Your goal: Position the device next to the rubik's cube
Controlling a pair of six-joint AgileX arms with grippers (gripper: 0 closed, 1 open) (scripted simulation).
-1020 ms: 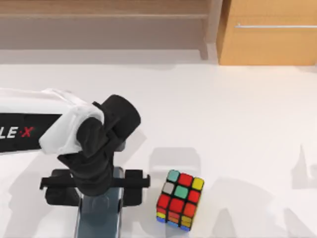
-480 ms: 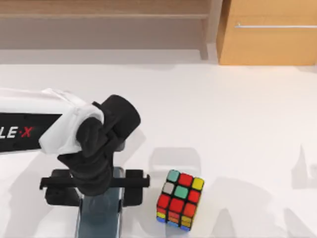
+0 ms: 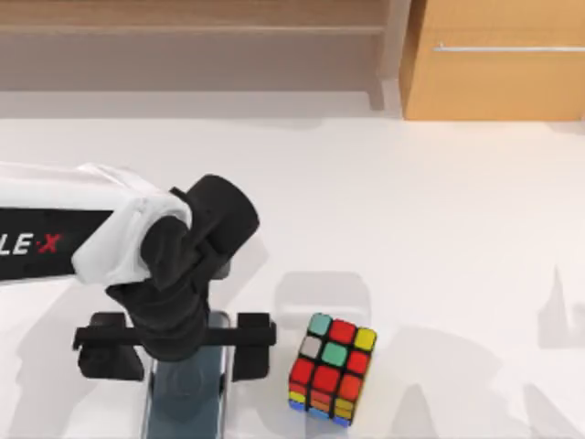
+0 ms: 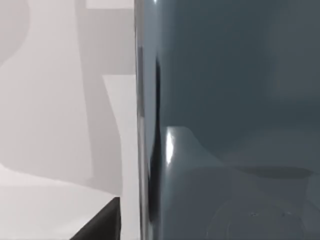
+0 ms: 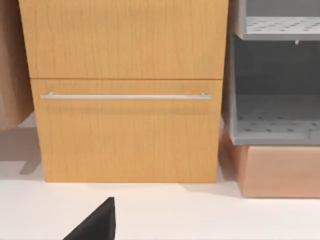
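The device [image 3: 187, 402] is a glossy grey-blue slab lying flat on the white table [image 3: 439, 229] at the front edge, left of the rubik's cube [image 3: 331, 369], with a narrow strip of table between them. My left gripper [image 3: 179, 352] points down over the device's far end. It is open, and its black fingers [image 3: 253, 346] stand just clear of the device's two long edges. Up close in the left wrist view, the device [image 4: 235, 125] shows its silver edge. My right gripper [image 5: 95, 225] is parked facing a wooden cabinet.
A wooden drawer cabinet [image 3: 498, 59] stands at the back right of the table, and a low wooden shelf [image 3: 192, 41] runs along the back left. In the right wrist view, grey perforated shelves [image 5: 275, 115] stand beside the cabinet [image 5: 125, 100].
The left gripper's fingers have spread a little wider, coming off the device's edges. The device and the cube have stayed in place.
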